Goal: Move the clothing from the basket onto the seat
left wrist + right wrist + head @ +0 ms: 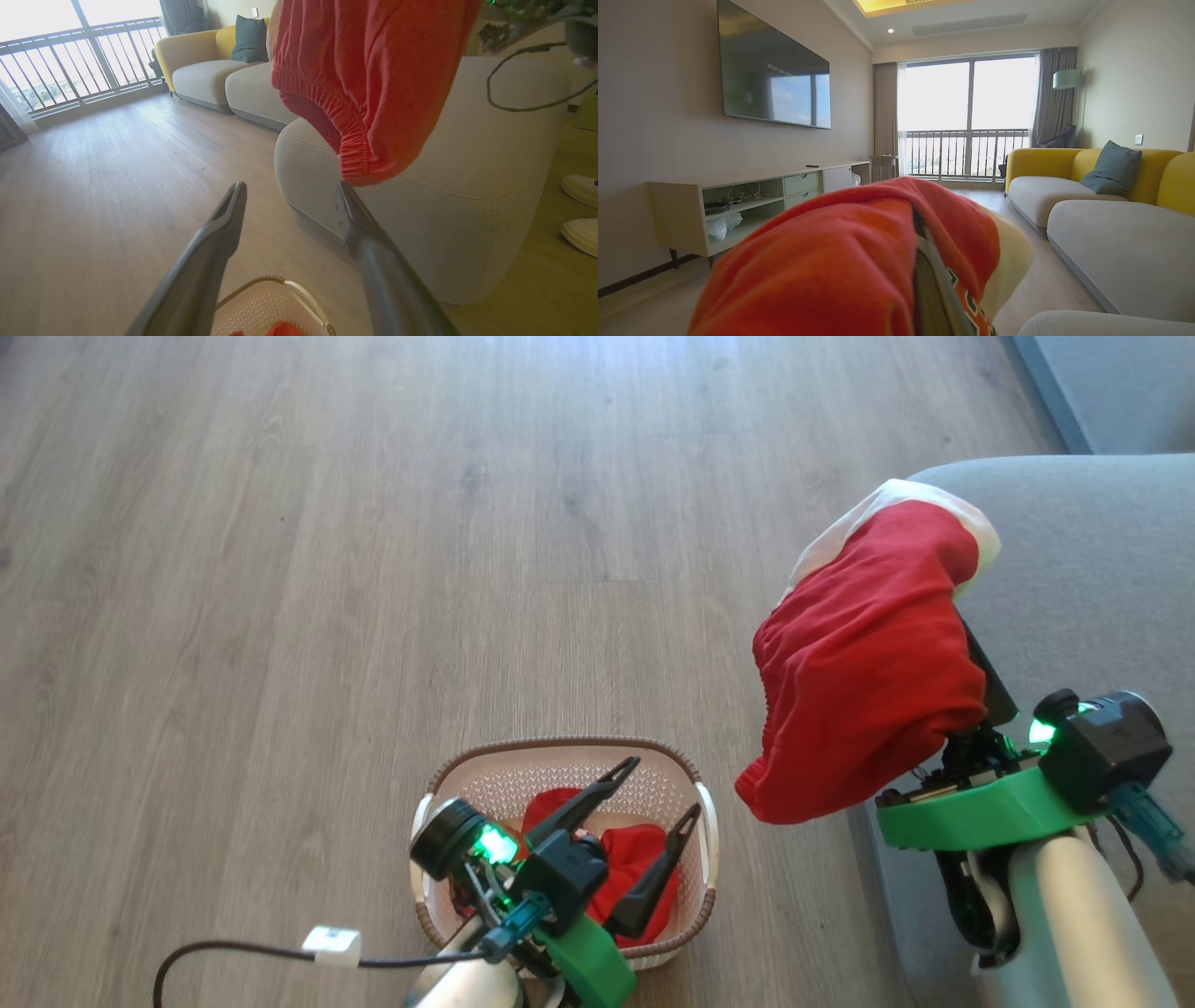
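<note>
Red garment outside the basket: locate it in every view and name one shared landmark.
Head view: red garment right of centre, overlapping the left edge of the grey seat.
Left wrist view: garment top centre, hanging before the seat.
Right wrist view: garment bottom centre, close to the lens.
Shared landmark: the grey seat.

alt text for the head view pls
A red garment hangs draped over the right gripper at the grey seat's edge. The open left gripper hovers above the basket, where a second red garment lies.
</note>
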### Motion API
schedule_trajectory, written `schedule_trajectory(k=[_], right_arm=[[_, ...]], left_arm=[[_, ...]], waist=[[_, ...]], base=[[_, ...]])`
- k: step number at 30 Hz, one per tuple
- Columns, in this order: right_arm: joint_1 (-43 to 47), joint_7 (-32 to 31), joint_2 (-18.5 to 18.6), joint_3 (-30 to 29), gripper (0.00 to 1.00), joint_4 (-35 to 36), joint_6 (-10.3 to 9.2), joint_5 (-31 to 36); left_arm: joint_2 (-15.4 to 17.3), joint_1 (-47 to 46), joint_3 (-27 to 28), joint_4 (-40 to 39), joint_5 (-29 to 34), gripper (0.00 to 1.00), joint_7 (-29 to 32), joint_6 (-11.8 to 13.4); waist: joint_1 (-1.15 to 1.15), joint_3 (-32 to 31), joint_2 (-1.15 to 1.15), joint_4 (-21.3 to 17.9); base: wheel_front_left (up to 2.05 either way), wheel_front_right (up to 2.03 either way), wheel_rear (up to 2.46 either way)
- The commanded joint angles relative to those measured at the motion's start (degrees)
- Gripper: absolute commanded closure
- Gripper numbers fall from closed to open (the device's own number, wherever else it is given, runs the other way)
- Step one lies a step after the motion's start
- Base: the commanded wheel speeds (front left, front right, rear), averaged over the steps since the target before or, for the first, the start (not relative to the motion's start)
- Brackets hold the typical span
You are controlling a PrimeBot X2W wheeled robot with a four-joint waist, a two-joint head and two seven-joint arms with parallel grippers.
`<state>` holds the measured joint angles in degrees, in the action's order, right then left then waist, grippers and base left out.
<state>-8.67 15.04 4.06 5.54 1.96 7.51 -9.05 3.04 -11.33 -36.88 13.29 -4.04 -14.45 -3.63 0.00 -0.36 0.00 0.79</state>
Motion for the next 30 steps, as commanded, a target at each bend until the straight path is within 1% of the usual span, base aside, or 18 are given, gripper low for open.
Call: schedule_trajectory(k=[1,18,26,30], right_arm=[[-1.45,-0.04,0.08,0.77,1.00,2.46,-0.02,0.31],[-0.86,-0.04,0.19,0.05,1.00,3.43,-0.02,0.43],[-1.33,-0.04,0.33,-0.68,1.00,3.65,-0.02,0.35],[-1.65,-0.04,0.46,-1.06,1.00,3.80,-0.02,0.45]], left_arm=[[-0.03,-0.61,2.62,-1.65,-0.13,0.00,-0.55,-0.26],[-0.12,2.94,5.60,-1.24,0.94,0.00,-0.55,-2.48],[-0.14,3.07,6.42,-1.24,1.23,0.00,-0.55,-2.74],[-0.15,2.86,6.32,-2.06,1.29,0.00,-0.55,-2.47]], waist=[[0.00,-0.01,0.00,-0.23],[0.00,0.10,0.00,-1.20],[0.00,0.88,0.00,-1.67],[0.00,1.76,0.00,-3.07]], base=[[0.00,0.00,0.00],[0.00,0.00,0.00],[0.00,0.00,0.00],[0.00,0.00,0.00]])
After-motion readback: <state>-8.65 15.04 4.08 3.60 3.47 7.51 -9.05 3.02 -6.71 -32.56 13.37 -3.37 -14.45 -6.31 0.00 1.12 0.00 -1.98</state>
